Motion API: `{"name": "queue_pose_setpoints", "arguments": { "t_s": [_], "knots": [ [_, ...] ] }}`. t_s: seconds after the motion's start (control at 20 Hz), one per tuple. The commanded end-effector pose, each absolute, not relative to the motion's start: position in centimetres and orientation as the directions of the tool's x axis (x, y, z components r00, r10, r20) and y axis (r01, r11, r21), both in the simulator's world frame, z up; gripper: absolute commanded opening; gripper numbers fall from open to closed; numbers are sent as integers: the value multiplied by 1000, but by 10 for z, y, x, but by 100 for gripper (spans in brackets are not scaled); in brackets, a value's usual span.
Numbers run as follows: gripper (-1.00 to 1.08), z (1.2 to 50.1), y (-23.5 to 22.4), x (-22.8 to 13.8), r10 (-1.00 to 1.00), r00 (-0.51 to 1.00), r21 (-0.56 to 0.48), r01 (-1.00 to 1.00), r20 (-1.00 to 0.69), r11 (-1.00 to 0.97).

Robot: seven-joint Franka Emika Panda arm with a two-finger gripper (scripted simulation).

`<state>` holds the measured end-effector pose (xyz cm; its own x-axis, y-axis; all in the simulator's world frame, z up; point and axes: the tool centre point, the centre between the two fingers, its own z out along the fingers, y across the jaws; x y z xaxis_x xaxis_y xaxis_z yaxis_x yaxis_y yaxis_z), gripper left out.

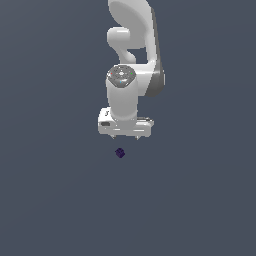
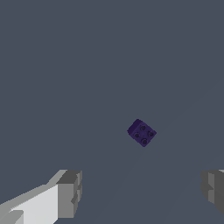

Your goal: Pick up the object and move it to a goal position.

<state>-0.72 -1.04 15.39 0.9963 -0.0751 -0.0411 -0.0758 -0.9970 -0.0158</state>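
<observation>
One purple cube (image 2: 141,133) lay apart from the claw (image 2: 140,192), fingers (image 2: 70,194) spread wide and pinching nothing; apparently resting on the grey surface (image 1: 50,200).

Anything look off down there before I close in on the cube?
Nothing looks damaged or out of place. The small purple cube sits alone on the plain grey floor, turned at an angle to the gripper, whose jaws stand wide open and clear of it. Its visible face shows a few dark dimples. The skew may call for a wrist turn.
</observation>
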Motion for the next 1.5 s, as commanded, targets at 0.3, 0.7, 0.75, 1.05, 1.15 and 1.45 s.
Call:
{"name": "queue_pose_setpoints", "arguments": {
  "t_s": [0.3, 0.7, 0.75, 1.05, 1.15, 1.45],
  "knots": [
    [100, 158, -13, -8, -82, 996, -29, -83, -35, -996],
    [100, 159, -15, -8, -85, 996, -36, -86, -32, -996],
    [100, 159, -15, -8, -90, 995, -36, -91, -32, -995],
    [100, 151, -17, -7, -152, 988, -33, -153, -31, -988],
    [100, 146, -18, -7, -184, 982, -32, -185, -31, -982],
    [100, 129, -22, -5, -311, 950, -24, -312, -28, -950]
  ]
}}
